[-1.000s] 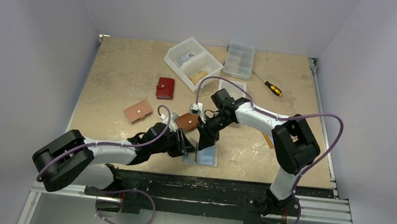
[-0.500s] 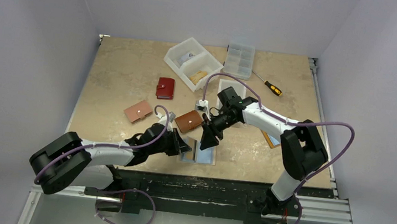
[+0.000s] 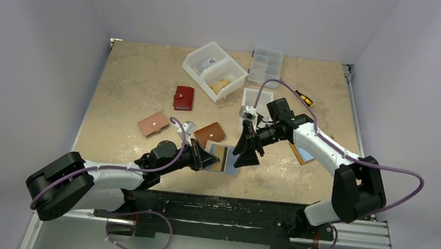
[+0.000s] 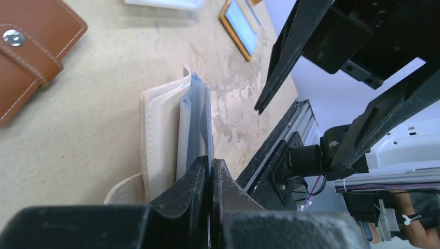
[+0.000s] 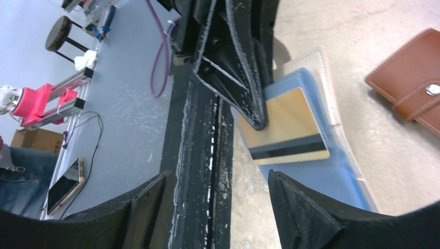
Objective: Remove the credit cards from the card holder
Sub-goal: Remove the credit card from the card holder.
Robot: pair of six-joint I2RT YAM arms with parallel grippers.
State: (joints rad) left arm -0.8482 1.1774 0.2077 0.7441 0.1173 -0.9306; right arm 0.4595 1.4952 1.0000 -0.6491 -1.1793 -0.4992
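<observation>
The card holder (image 3: 231,161) is held up open and tilted near the table's front edge, cream outside (image 4: 162,136) with blue plastic sleeves (image 5: 324,179). A gold credit card (image 5: 284,130) with a black stripe lies in the top sleeve; it also shows in the top view (image 3: 219,156). My left gripper (image 3: 207,159) is shut on the edge of a blue sleeve (image 4: 200,124), jaws (image 4: 210,163) pressed together on it. My right gripper (image 3: 246,155) hangs open and empty just right of the holder, its fingers (image 5: 303,207) wide apart (image 5: 218,179) above the table.
A brown wallet (image 3: 209,134) lies just behind the holder. A tan wallet (image 3: 154,124) and a red wallet (image 3: 184,98) lie to the left. At the back stand a white bin (image 3: 214,68), a clear organiser box (image 3: 265,66) and a screwdriver (image 3: 301,97). An orange-framed slab (image 3: 301,153) lies at the right.
My right gripper has pulled away to the right, off the holder. The holder is now held up open and tilted, further from the front edge with the gold card showing. My left gripper stays shut on the sleeve.
</observation>
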